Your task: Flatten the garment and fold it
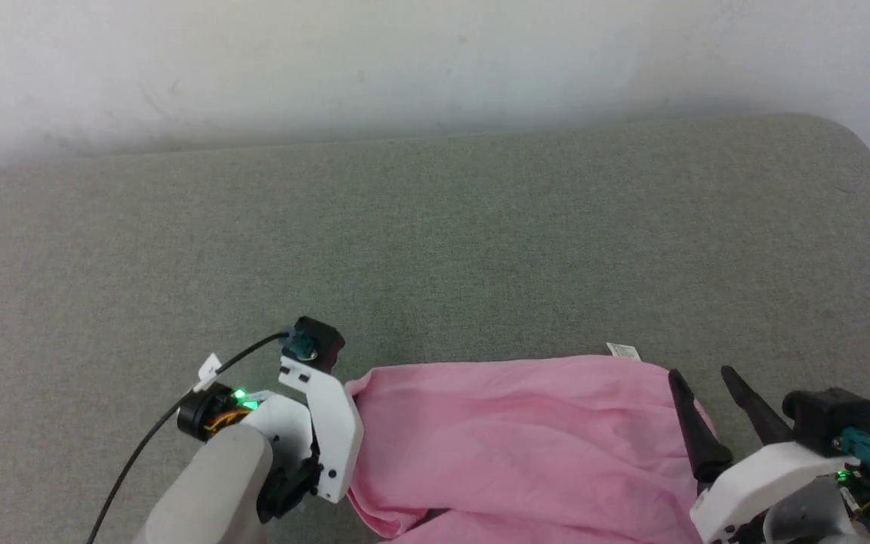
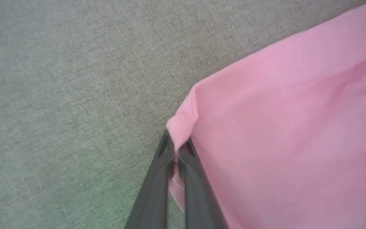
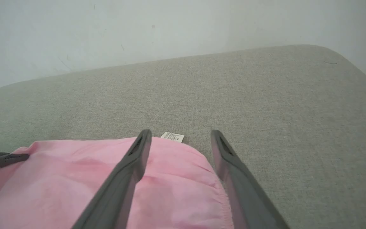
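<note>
Closest in, the left tool (image 2: 177,144) is pressed together on the far-left corner of the garment (image 1: 510,446), with a small fold of pink bunched between its tips. That garment lies low on the near side of the grey padded surface (image 1: 435,242), its near part running out of sight. To my eye the cloth is thin, light and limp, so it should sag and crease unless it is held at two corners and drawn taut. The right tool (image 1: 699,372) hangs spread over the right end, gripping nothing. The gathered edge (image 3: 224,203) near the white label (image 1: 623,350) looks like the sensible place to pinch. Bare padding runs far toward the wall (image 1: 329,60) and out to the left, giving ample room to spread the garment; the surface's rounded right corner is nearer
</note>
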### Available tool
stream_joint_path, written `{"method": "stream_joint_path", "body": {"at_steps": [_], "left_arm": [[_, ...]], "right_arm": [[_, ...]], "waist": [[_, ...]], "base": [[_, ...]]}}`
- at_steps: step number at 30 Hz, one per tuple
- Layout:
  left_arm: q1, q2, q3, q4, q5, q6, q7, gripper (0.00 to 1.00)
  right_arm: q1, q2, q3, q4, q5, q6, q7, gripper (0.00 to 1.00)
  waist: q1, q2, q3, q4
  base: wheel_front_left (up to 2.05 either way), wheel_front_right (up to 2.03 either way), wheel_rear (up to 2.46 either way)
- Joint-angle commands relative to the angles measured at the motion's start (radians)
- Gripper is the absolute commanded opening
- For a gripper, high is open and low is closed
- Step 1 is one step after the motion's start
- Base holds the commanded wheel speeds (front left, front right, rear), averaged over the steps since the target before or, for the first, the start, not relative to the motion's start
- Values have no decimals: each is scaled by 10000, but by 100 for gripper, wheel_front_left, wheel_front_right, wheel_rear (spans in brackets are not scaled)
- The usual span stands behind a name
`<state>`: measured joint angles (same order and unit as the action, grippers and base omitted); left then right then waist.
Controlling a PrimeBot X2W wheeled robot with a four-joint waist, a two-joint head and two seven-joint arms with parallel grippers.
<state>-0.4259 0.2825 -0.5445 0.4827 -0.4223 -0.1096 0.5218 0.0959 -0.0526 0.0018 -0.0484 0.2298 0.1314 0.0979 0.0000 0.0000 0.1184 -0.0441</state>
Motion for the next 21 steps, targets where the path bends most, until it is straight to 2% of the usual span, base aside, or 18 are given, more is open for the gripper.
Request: {"method": "stream_joint_path", "body": {"at_steps": [1, 6, 13, 16, 20, 21], "left_arm": [[748, -7, 34, 141, -14, 230, -406, 0], [1034, -50, 460, -645, -85, 676, -1651, 0], [1149, -49, 562, -1784, -93, 849, -2196, 0], [1148, -62, 531, -2097, -117, 838, -2242, 0], [1169, -53, 514, -2342, -153, 861, -2257, 0], [1184, -43, 505, -2379, -159, 865, -2253, 0]], "right_arm": [[-440, -83, -96, 340, 178, -7, 210, 100], [-1300, -1050, -15, 1533, 750, -7, 1655, 100], [-2682, -2508, 1402, 3095, 1881, -7, 4476, 100], [-3150, -2870, 2049, 3767, 2237, -7, 5047, 100], [-3622, -3006, 2717, 4707, 2746, -7, 5542, 100], [-3711, -3009, 2854, 4922, 2894, -7, 5676, 69]], "waist": [[0, 0, -93, 87], [0, 0, -110, 344], [0, 0, 2, 710], [0, 0, 109, 830], [0, 0, 230, 891], [0, 0, 253, 900]], "base": [[0, 0, 0], [0, 0, 0], [0, 0, 0], [0, 0, 0], [0, 0, 0], [0, 0, 0]]}}
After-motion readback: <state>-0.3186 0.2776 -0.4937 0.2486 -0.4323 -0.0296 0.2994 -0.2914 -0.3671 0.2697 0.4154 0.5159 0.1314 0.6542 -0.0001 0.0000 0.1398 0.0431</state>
